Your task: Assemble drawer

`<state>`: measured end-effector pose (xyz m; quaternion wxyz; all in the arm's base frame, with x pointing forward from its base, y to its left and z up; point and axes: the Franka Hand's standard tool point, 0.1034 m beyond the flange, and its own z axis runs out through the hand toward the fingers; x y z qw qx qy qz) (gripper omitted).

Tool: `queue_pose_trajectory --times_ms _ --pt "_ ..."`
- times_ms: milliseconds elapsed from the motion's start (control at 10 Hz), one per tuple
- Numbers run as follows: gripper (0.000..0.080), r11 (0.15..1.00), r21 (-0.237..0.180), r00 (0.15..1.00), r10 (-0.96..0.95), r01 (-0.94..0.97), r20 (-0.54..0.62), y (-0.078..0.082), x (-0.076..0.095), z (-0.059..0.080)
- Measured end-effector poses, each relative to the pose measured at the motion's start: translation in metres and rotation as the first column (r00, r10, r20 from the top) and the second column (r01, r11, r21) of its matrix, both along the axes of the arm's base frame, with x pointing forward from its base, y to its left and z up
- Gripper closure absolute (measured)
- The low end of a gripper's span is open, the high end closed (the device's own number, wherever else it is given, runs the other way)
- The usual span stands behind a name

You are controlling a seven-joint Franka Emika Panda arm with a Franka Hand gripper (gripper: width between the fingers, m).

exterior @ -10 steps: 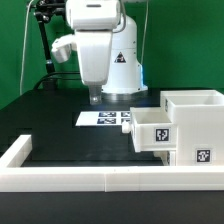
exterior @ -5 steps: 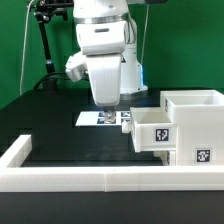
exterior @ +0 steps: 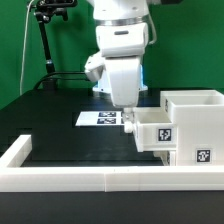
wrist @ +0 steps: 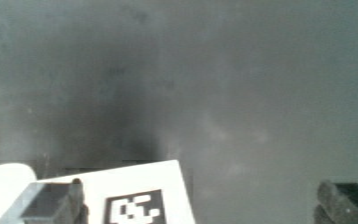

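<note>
The drawer's tall white hollow box (exterior: 196,128) stands at the exterior view's right. A small white tray (exterior: 150,130) with a marker tag sticks out of its side, partly inside. My gripper (exterior: 127,118) hangs right beside the tray's outer end, at its edge. In the wrist view the fingers (wrist: 51,205) stand wide apart and the gripper (wrist: 201,207) is open and holds nothing. A white tagged surface (wrist: 131,198) lies below, close to one finger. I cannot tell whether it is the tray. A second tray is partly in view under the first.
The marker board (exterior: 98,117) lies flat on the black table behind the gripper. A low white wall (exterior: 90,178) edges the table's front and the exterior view's left side. A black stand (exterior: 44,40) rises at the back.
The arm has moved toward the exterior view's right, from over the marker board to beside the tray's outer end. The tray has moved slightly into the box.
</note>
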<state>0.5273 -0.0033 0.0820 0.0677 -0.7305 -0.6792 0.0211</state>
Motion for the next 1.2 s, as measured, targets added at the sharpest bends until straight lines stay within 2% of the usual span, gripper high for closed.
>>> queue_pose_trajectory --times_ms 800,1000,1200 --pt "0.015 0.996 0.0 0.996 -0.089 0.089 0.002 0.049 0.008 0.007" --pt "0.015 0.996 -0.003 0.996 -0.094 0.094 0.003 0.044 0.008 0.008" --pt "0.015 0.995 -0.012 0.995 -0.101 0.101 0.01 0.022 0.005 0.013"
